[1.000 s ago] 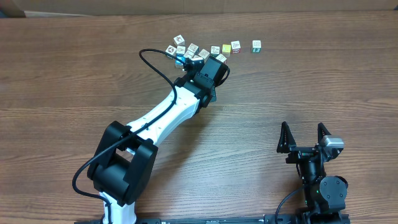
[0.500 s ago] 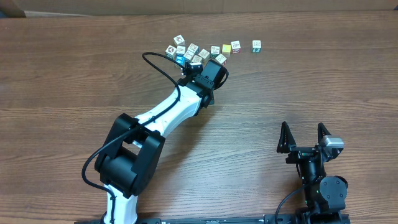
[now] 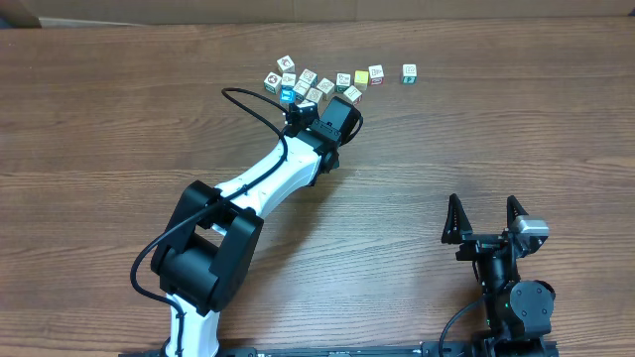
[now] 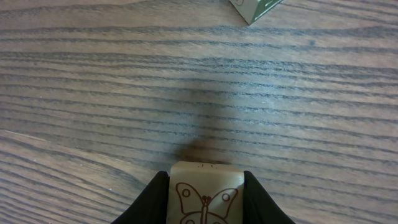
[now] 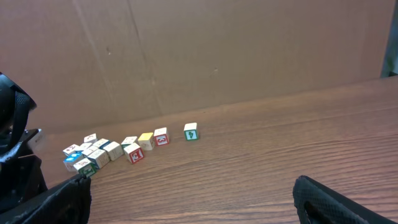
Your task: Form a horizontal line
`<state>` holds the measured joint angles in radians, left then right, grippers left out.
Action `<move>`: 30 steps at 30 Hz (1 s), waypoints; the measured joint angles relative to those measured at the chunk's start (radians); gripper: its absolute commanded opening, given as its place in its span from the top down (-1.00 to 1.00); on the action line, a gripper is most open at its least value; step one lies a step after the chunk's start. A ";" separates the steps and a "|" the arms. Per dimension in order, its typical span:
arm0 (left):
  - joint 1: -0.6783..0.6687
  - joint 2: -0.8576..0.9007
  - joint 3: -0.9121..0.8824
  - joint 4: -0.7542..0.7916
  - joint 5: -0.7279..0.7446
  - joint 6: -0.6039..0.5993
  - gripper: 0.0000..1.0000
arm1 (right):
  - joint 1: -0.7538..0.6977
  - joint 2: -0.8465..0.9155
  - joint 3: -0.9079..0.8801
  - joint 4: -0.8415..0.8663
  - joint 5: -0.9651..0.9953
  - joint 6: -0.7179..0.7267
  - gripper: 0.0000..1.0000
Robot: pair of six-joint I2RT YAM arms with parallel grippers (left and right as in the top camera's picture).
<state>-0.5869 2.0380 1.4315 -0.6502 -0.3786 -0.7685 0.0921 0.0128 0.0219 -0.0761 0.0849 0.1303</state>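
Your left gripper (image 4: 205, 205) is clamped on the butterfly cube (image 4: 205, 186). Two matte black fingers (image 4: 152, 202) press its opposite sides. The face turned to the wrist camera is smooth and cream-coloured, with softly rounded edges and a brown outline butterfly printed on it. You cannot tell whether this cube rests on the wood or hangs just above it.

From overhead, that gripper sits at the near edge of the cluster (image 3: 301, 81), an irregular huddle of tiny printed cubes, some turned at angles, touching or just beside one another. The glossy white left arm (image 3: 268, 169) runs back from the cluster toward the near table edge, with a thin black cable (image 3: 248, 99) looping beside it.

The row of cubes (image 3: 361, 76) begins just right of the cluster: a teal-green face, a yellow one, then a white one with red print, close together. Its long axis runs left to right, climbing slightly toward the far edge at its right end. A lone cube (image 3: 409, 72), white with green print, lies further right on about the same line, separated by a gap.

The table (image 3: 119, 149) is brown wood grain with fine dark streaks, and a plain cardboard wall (image 5: 186, 62) stands behind the cluster. Your right gripper (image 3: 484, 213) is well apart from the cluster, near and to the right, its pointed black fingers spread wide.
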 measured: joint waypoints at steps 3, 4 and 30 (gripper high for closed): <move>0.000 0.000 0.000 0.000 0.000 -0.004 0.58 | 0.000 0.000 0.000 0.000 0.000 0.000 -1.00; 0.000 0.000 0.000 0.000 0.000 -0.004 0.57 | 0.000 0.000 0.000 0.000 0.000 0.000 -1.00; 0.000 0.046 0.000 0.008 -0.002 -0.012 0.30 | 0.000 0.000 0.000 0.000 0.000 0.000 -1.00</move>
<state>-0.5873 2.0842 1.4315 -0.6426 -0.3805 -0.7803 0.0921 0.0128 0.0219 -0.0761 0.0845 0.1303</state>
